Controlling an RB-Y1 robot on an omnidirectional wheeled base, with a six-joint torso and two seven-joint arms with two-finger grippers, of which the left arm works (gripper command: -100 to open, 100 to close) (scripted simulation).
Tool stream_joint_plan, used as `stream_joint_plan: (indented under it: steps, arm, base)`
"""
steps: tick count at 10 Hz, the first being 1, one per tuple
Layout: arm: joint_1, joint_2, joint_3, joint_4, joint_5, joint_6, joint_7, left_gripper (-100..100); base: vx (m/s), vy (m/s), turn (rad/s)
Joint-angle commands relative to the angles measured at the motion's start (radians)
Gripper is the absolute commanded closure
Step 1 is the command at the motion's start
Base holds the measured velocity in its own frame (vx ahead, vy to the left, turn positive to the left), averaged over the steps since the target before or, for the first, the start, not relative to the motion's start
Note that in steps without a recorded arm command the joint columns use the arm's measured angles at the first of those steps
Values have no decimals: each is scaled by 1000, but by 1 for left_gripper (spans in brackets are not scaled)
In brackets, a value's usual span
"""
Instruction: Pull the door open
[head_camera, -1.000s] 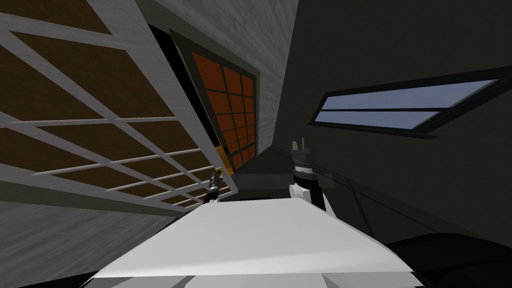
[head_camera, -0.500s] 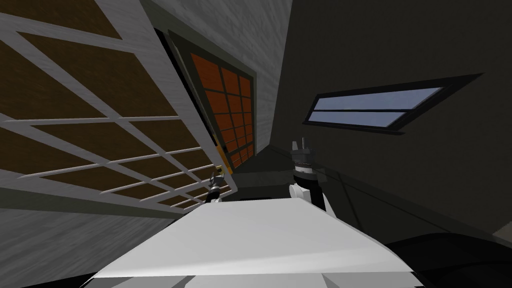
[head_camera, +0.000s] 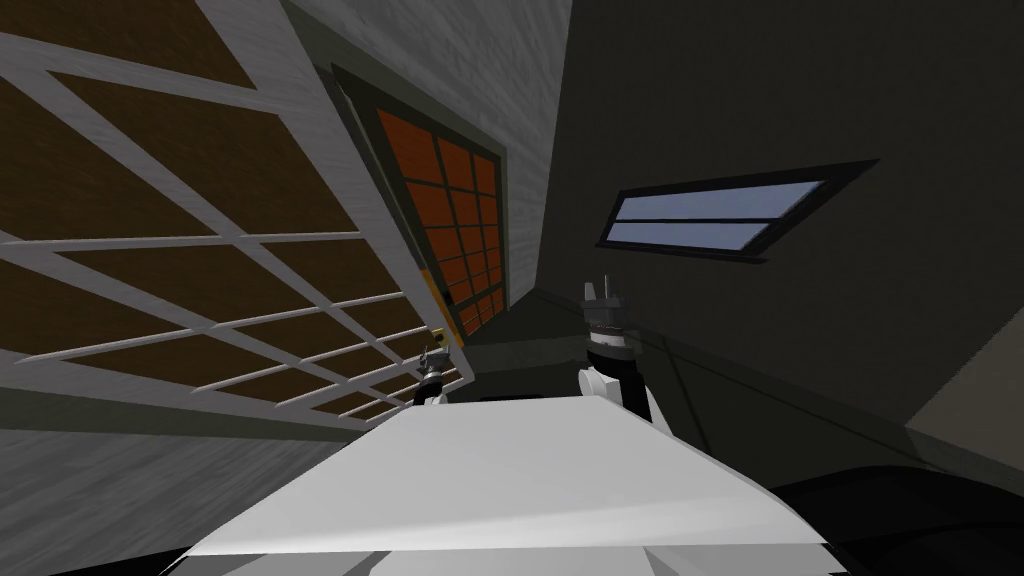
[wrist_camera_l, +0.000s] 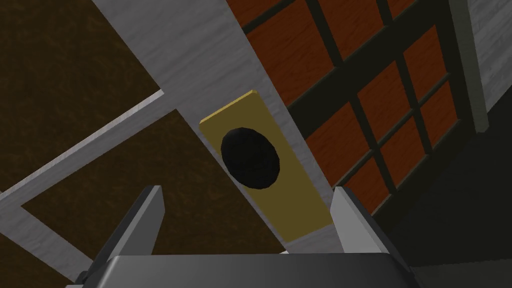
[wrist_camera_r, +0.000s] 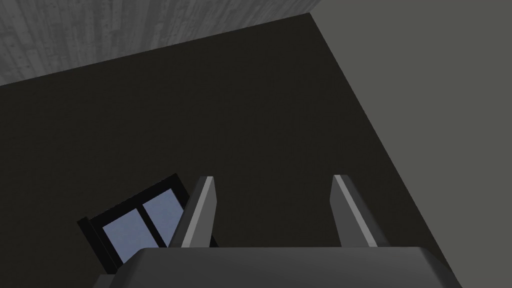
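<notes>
1. The left gripper (wrist_camera_l: 246, 189) is held up to the door (wrist_camera_l: 200, 60), a leaf of brown panes set between pale grey bars.
2. Its two fingers (wrist_camera_l: 150, 210) stand wide apart and clasp nothing.
3. A yellow plate (wrist_camera_l: 290, 202) is fixed to the grey stile at the door's edge and carries a round black knob (wrist_camera_l: 250, 158).
4. In the left wrist view the knob lies out past the fingertips, roughly on the line midway between them. Neither finger touches it.
5. Just beside the stile, on the far side from the brown panes, is an orange-red paned panel (wrist_camera_l: 290, 55) crossed by dark bars.
6. In the head view the door sweeps across my left side. The left gripper (head_camera: 434, 352) shows small at the door's near edge, just under the yellow plate (head_camera: 440, 335), and the orange-red panel (head_camera: 420, 150) stands behind it.
7. The right gripper (head_camera: 603, 292) is raised in front of my chest, to the right of the left one and well apart from the door.
8. Its fingers (wrist_camera_r: 202, 210) are parted and hold nothing.
</notes>
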Motion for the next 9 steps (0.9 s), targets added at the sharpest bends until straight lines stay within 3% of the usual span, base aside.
stream_joint_plan:
  steps: [1, 2, 3, 9]
  arm:
    - [3, -10, -4, -13, 30, 1, 50, -100]
    - [6, -17, -6, -22, 50, 2, 78, -100]
    - [6, -17, -6, -22, 50, 2, 89, -100]
    - [21, -51, -17, -72, 152, 7, 262, -100]
  base:
    - [-87, 32, -140]
    - [-105, 26, -136]
    - [-68, 21, -26]
    - [-94, 25, -99]
